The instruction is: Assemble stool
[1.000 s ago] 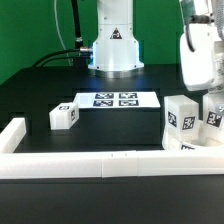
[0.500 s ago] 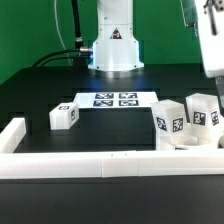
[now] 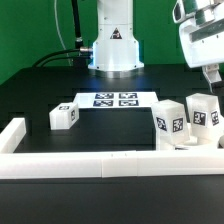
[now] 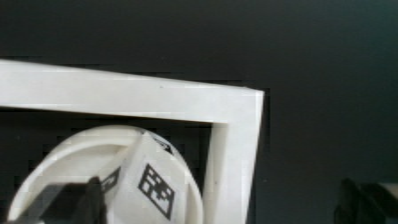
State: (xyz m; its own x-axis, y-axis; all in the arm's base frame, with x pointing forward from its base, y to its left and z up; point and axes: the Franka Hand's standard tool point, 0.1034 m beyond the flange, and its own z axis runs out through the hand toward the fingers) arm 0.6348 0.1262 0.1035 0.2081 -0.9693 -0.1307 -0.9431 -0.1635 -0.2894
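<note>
The round white seat [image 3: 188, 144] lies at the exterior view's right, behind the rail. Two tagged white legs stand upright on it, one to the left [image 3: 170, 120] and one to the right [image 3: 204, 110]. A third leg [image 3: 64, 116] lies loose on the black table at the left. My gripper [image 3: 211, 70] hangs above the right-hand leg, clear of it, open and empty. In the wrist view the seat [image 4: 107, 170] with a tag shows below my gripper [image 4: 222, 208]. Its dark fingers [image 4: 71, 200] are spread to either side.
A long white rail [image 3: 100, 165] borders the table's front and turns a corner at the left; its other corner shows in the wrist view [image 4: 240, 110]. The marker board [image 3: 115, 100] lies mid-table. The robot base [image 3: 112, 45] stands behind it.
My gripper has risen off the right-hand leg and hangs higher. The two standing legs sit slightly further to the exterior view's left than a second ago.
</note>
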